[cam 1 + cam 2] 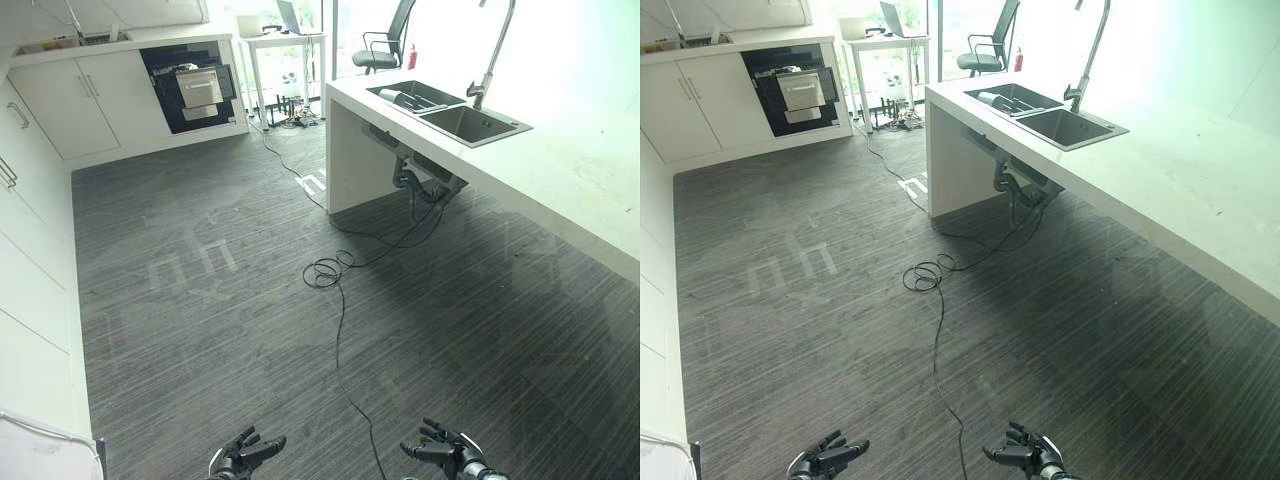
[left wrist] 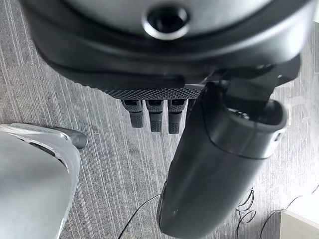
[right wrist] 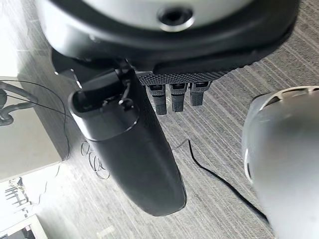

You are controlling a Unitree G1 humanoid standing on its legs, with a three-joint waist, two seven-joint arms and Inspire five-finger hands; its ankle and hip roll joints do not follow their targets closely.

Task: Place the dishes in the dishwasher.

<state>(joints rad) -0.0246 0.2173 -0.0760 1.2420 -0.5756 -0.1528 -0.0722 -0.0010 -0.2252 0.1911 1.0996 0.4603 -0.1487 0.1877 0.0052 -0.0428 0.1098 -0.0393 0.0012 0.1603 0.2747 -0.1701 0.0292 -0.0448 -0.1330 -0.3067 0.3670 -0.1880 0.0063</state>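
fingers of both hands relaxed, empty | dishwasher open, far left

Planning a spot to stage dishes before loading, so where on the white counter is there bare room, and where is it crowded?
The long white counter is bare on the near side of the steel double sink. The far end is crowded: both basins, the tall chrome tap, and a pale object lying in the far basin. Both hands, left hand and right hand, hang empty and open over the grey floor.

Bright daylight from far windows, washed-out counter, dim floor
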